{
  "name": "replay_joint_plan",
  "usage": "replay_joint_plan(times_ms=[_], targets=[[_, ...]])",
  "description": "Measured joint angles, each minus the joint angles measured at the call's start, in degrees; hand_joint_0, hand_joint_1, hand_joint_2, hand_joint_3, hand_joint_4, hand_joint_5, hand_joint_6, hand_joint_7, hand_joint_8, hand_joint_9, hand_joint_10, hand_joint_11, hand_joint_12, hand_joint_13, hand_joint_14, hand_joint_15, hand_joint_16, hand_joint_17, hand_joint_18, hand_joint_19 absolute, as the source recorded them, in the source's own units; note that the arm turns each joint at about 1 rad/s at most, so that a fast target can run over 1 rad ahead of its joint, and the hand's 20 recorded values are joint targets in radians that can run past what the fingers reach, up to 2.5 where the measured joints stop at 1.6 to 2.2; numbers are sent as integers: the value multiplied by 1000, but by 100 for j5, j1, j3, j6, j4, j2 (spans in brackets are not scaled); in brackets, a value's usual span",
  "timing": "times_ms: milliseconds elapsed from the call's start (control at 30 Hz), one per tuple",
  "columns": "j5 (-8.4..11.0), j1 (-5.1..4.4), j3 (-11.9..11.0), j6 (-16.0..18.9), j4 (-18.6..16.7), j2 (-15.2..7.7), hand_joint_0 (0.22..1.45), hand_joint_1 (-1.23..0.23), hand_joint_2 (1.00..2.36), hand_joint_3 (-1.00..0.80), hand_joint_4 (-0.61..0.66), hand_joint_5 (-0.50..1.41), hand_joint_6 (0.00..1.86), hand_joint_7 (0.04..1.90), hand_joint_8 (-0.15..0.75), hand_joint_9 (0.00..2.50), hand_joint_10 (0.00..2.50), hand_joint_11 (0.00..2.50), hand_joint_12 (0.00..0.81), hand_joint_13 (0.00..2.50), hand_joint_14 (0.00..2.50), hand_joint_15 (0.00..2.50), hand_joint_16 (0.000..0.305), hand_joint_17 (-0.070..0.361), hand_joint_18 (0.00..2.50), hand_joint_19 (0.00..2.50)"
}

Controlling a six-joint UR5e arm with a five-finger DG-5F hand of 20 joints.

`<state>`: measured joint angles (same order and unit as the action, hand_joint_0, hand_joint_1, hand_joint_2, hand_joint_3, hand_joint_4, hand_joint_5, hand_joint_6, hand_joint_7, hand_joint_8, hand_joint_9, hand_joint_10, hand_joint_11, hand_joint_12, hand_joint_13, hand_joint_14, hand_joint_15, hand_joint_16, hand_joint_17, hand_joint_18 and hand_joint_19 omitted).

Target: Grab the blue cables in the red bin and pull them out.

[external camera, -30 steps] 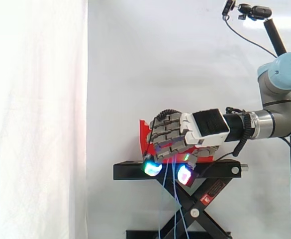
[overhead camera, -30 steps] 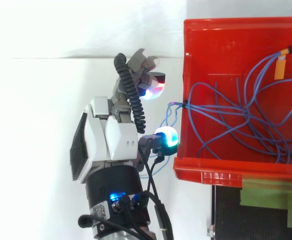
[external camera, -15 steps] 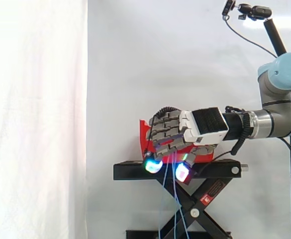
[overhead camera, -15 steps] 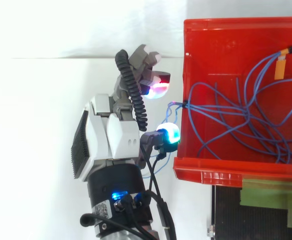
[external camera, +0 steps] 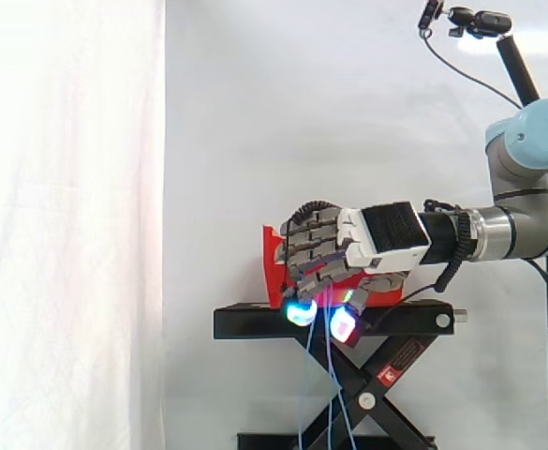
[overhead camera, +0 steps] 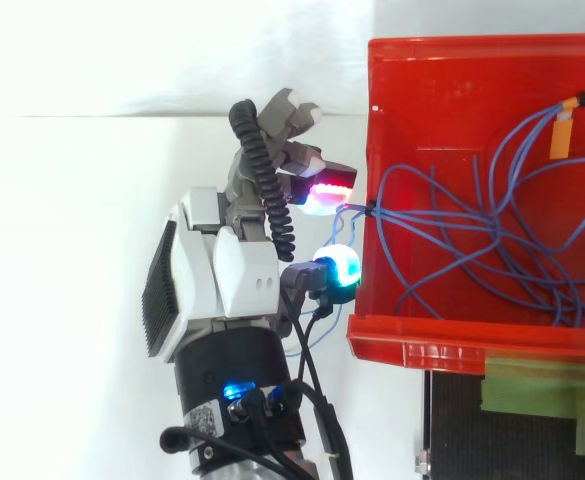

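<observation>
The strands of blue cables point(overhead camera: 512, 245) draped over the wall of the red bin point(overhead camera: 442, 80) (the rest are tangled inside) hang between the open thumb and fingertips of the hand point(overhead camera: 222, 280), and the pinch is best closed before anything is pulled.

A black metal scissor-lift stand point(external camera: 245, 323) with crossed legs and a flat top plate carries 1 open-topped rectangular red plastic bin point(overhead camera: 442, 70), sitting upright on the plate. In the top view the stand's ribbed black top shows past the bin's lower rim, with an olive-green patch point(overhead camera: 542, 385) just beside that rim.
</observation>
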<state>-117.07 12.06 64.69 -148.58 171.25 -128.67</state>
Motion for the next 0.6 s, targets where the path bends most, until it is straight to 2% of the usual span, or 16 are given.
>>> replay_joint_plan(times_ms=[100,267,600], targets=[[0,-1,0,0,-1,0,720,-1024,1000,-1000,43,720,400,653,256,772,19,1166,361,596,21,551,47,106,406,390],[0,2,0,0,22,0,716,-1017,1000,-1000,51,776,0,780,256,770,18,1185,362,594,19,555,47,106,407,389],[0,13,0,-45,27,0,714,-1021,1000,-1000,59,758,1,742,255,764,18,1171,364,589,19,553,47,106,404,392]])
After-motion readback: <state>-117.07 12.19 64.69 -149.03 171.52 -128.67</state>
